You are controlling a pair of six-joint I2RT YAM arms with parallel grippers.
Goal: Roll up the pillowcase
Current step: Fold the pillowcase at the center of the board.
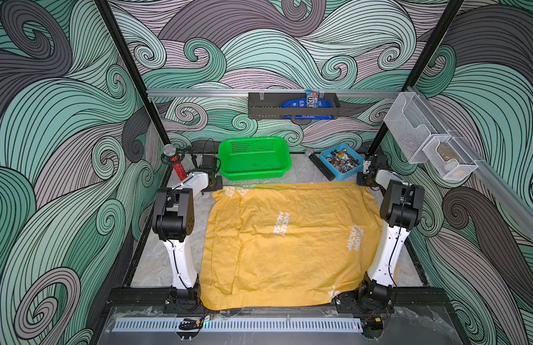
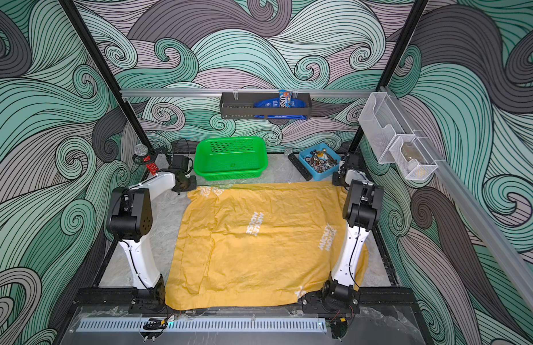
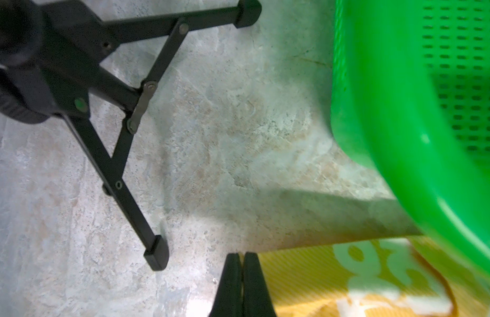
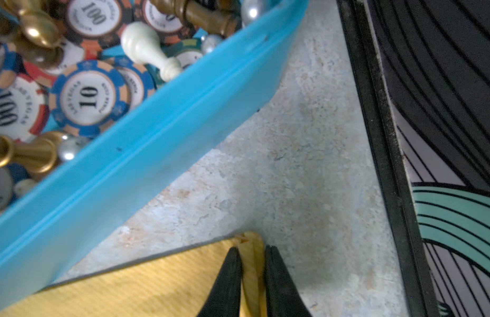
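Note:
The pillowcase lies spread flat and wrinkled on the table, mustard-yellow with white lettering facing up. My left gripper sits low at its far left corner. Its fingers are pressed together with only a thin yellow sliver between the tips. My right gripper is at the far right corner, shut on a pinched fold of the yellow cloth, which stands up between the fingers.
A green basket stands just behind the cloth's far edge. A blue bin of poker chips and a black remote sit far right. A microphone on a tripod stands far left. The frame rail runs close by the right gripper.

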